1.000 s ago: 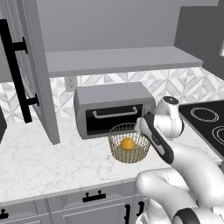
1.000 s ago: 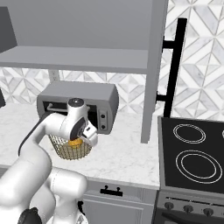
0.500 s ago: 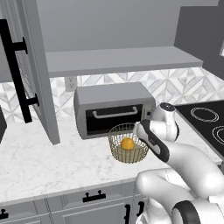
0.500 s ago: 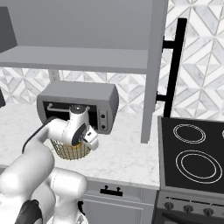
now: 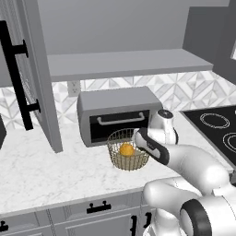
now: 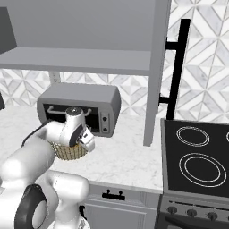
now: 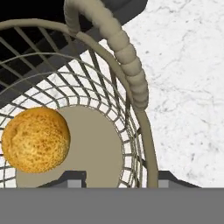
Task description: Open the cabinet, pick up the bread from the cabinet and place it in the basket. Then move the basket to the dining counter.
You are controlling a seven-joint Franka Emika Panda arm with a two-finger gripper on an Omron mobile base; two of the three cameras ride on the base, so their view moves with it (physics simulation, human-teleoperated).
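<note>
Cabinet (image 5: 41, 92) doors stand open, shelf (image 5: 124, 64) bare, so fetch step looks done. Table (image 5: 41, 170) carries toaster oven (image 5: 120, 113) at the back w/ basket (image 5: 129, 150) just in front of it, close to arm for an easy reach. Stove (image 6: 197, 156) sits to the right, not involved.

Bread (image 7: 36, 140) lies inside basket on its beige base, off to one side, loose.

Hand (image 7: 118, 177) is low at basket's near rim, one fingertip inside the mesh wall, other outside: straddling the rim (image 7: 144, 131), prob to pinch the wall for the carry to dining counter. Jaws wide open; they haven't bitten on the wire yet.

Risk: thin rim grip, basket may tilt on lift.
</note>
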